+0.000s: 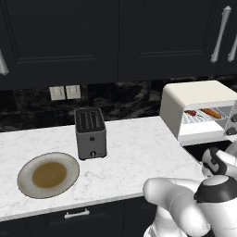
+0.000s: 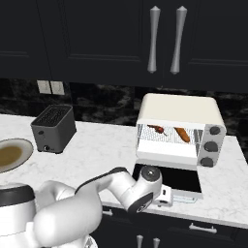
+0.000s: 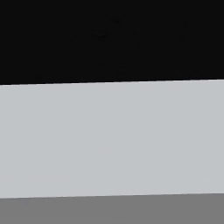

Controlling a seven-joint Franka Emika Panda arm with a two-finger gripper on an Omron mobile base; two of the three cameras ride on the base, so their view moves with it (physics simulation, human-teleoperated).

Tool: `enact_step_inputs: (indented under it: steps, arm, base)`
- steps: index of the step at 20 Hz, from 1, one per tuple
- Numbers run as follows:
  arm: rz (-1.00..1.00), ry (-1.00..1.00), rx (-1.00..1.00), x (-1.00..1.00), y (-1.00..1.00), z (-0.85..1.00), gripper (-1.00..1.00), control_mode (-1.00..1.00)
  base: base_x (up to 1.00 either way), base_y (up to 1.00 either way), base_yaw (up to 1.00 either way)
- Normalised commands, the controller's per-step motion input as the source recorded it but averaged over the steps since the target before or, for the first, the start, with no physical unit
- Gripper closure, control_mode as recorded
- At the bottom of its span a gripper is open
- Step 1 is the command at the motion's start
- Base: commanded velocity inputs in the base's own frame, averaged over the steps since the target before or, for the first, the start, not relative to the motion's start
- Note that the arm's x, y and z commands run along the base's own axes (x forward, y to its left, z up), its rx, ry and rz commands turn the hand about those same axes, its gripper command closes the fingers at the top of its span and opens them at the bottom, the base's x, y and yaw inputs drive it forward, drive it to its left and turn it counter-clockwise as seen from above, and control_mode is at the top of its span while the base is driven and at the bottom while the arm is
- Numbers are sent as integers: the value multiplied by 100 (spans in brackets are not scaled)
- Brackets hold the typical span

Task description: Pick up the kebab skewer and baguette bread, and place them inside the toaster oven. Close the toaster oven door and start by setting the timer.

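I see the kebab skewer [image 2: 157, 129] and baguette bread [image 2: 182, 134] on the toaster oven [image 2: 179, 107] rack, toaster oven door [image 2: 167, 177] flat over the bench's front edge, gripper [image 2: 167, 195] empty, jaws wide apart.

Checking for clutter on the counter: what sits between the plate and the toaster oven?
The dark grey slot toaster stands between the plate and the toaster oven; otherwise bare white marble counter, as the left base view shows.

We see a white marble-veined stone counter [image 1: 134, 152] running beneath black panelled upper cabinets [image 2: 97, 38] with long silver bar handles [image 2: 154, 38], a glossy black marbled backsplash [image 1: 125, 99] carrying two pale square wall outlets [image 1: 65, 92], and dark lower drawers [image 1: 78, 215] with small silver pulls.
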Motion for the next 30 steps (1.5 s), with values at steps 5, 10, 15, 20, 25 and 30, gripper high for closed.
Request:
enact_step_inputs:
  steps: [5, 10, 15, 20, 25, 30]
  arm:
    - [-2, 0, 1, 8, 0, -19, -100, -100]
    - [-2, 0, 1, 29, 0, 0, -100, -100]
    - [-2, -2, 2, 22, 0, 1, -100, -100]
    - [-8, -1, 4, 31, 0, 9, -100, -100]
    - [-9, -3, 6, 40, 0, 29, -100, -100]
    - [-8, 0, 5, 47, 0, 48, -100, -100]
  base:
    - [0, 0, 0]
    - [0, 0, 0]
    - [0, 0, 0]
    - [0, 0, 0]
    - [0, 0, 0]
    - [0, 0, 0]
